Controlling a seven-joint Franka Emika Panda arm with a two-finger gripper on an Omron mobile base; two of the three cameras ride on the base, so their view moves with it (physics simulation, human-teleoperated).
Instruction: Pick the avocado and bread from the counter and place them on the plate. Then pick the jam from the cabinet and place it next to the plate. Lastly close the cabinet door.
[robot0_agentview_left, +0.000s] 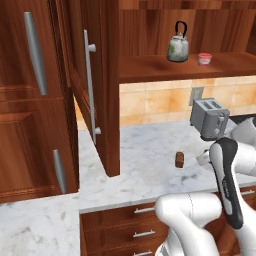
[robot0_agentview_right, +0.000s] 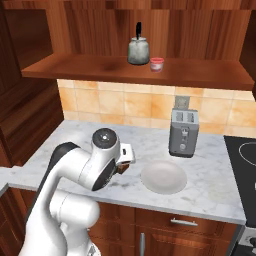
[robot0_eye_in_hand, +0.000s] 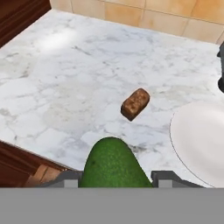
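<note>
**Avocado pinched in the end effector, bread on the counter, plate bare**

Left base view: The cabinet door (robot0_agentview_left: 95, 90) stands swung open, its long silver bar handle (robot0_agentview_left: 89, 85) facing the camera. On the cabinet (robot0_agentview_left: 185, 67) shelf the jam (robot0_agentview_left: 204, 59) sits just right of the grey-green kettle (robot0_agentview_left: 177, 46), near it but apart. Below, the bread (robot0_agentview_left: 180, 159) lies alone on the marble counter (robot0_agentview_left: 145, 165), left of the white arm (robot0_agentview_left: 227, 175). A toaster (robot0_agentview_left: 209, 118) stands at the back by the tiled wall. The end effector itself is hidden behind the arm here.

Right base view: The arm's dark-capped joint (robot0_agentview_right: 105, 142) hangs over the front of the counter (robot0_agentview_right: 210, 185). The white plate (robot0_agentview_right: 163, 176) lies just to its right, with nothing on it, in front of the toaster (robot0_agentview_right: 183, 132). Kettle (robot0_agentview_right: 138, 47) and jam (robot0_agentview_right: 156, 64) sit side by side on the shelf above. The fingers cannot be made out from this side.

Hand view: The end effector (robot0_eye_in_hand: 114, 178) is closed on the avocado (robot0_eye_in_hand: 113, 164); the dark-green fruit sits between the 2 finger tips, with the counter (robot0_eye_in_hand: 65, 78) below it. The bread (robot0_eye_in_hand: 135, 104) lies on the marble beyond the avocado, tilted, apart from it. The plate (robot0_eye_in_hand: 201, 140) rim curves in at the right, near the bread but not touching.
</note>
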